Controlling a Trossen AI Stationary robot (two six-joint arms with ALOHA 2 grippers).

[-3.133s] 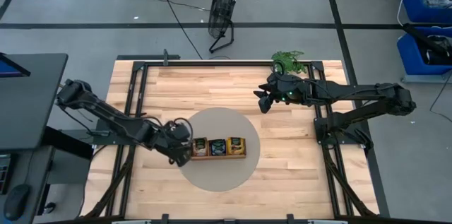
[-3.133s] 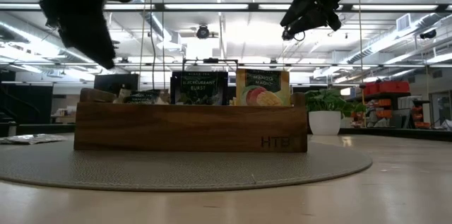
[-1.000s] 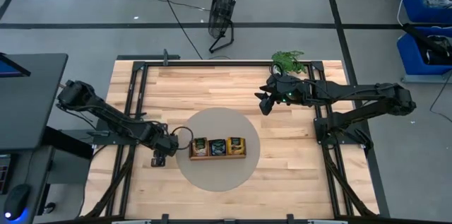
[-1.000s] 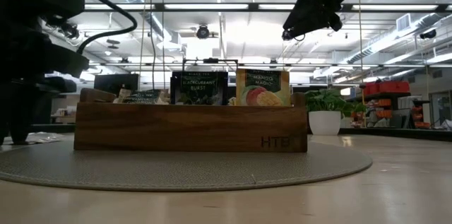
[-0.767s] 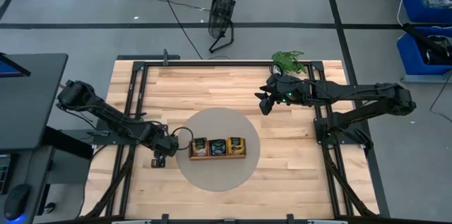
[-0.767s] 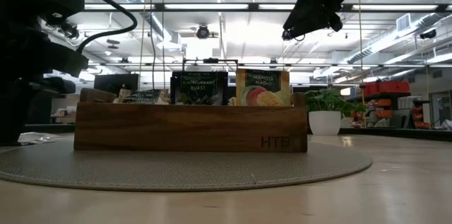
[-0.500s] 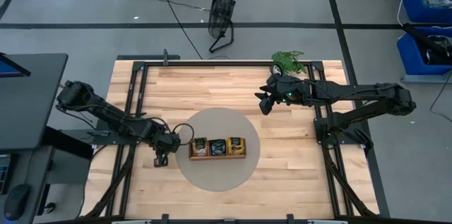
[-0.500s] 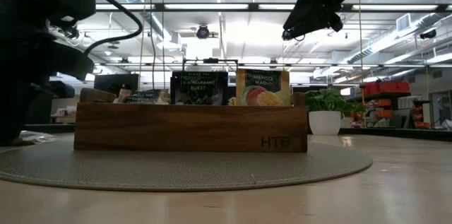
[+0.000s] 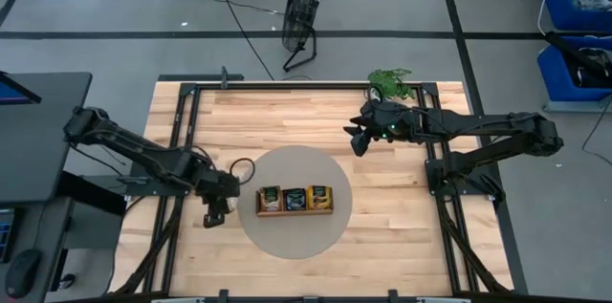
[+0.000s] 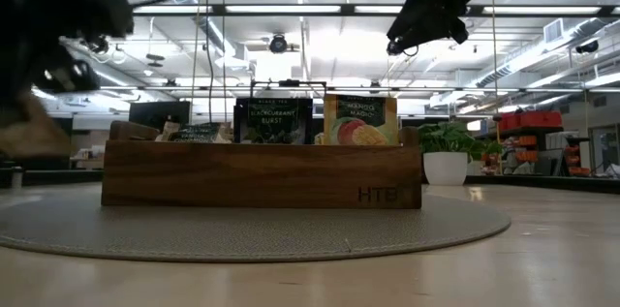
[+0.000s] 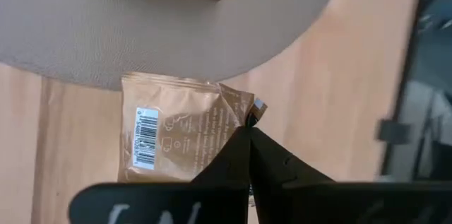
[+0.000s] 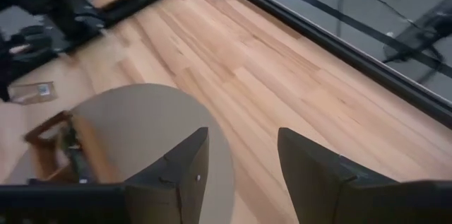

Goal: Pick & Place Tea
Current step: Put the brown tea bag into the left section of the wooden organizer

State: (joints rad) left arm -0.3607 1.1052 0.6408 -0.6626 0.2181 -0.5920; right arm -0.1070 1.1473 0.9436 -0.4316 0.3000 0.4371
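With only one corner of the beige tea sachet pinched, the hold looks thin. The left end effector is closed on that corner, the rest of the sachet hanging out ahead of its fingertips, over the bare tabletop just off the round mat's edge. Wooden tray sits just past it, near, on the mat, other sachets standing inside. Risk: sachet slips or swings flat during the carry, then catches the tray wall instead of dropping into a compartment. Right end effector hangs open, well apart, idle.
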